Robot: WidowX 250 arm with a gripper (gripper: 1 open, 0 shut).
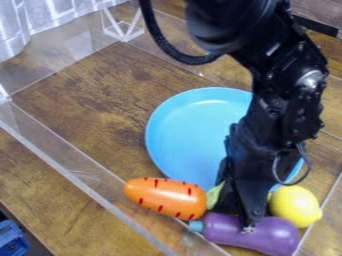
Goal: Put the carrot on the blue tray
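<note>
The orange carrot (166, 198) lies on the wooden table just in front of the blue tray (194, 125), with its green stem end pointing right. My gripper (222, 200) reaches down from the black arm onto that stem end. The fingers are closed together and seem to pinch the carrot there. The arm hides the tray's right side and the contact point itself.
A purple eggplant (257, 236) lies right below the gripper. A yellow lemon (297, 205) sits to its right. A clear acrylic wall (80, 165) runs diagonally along the near left. A clear box (123, 18) stands at the far back.
</note>
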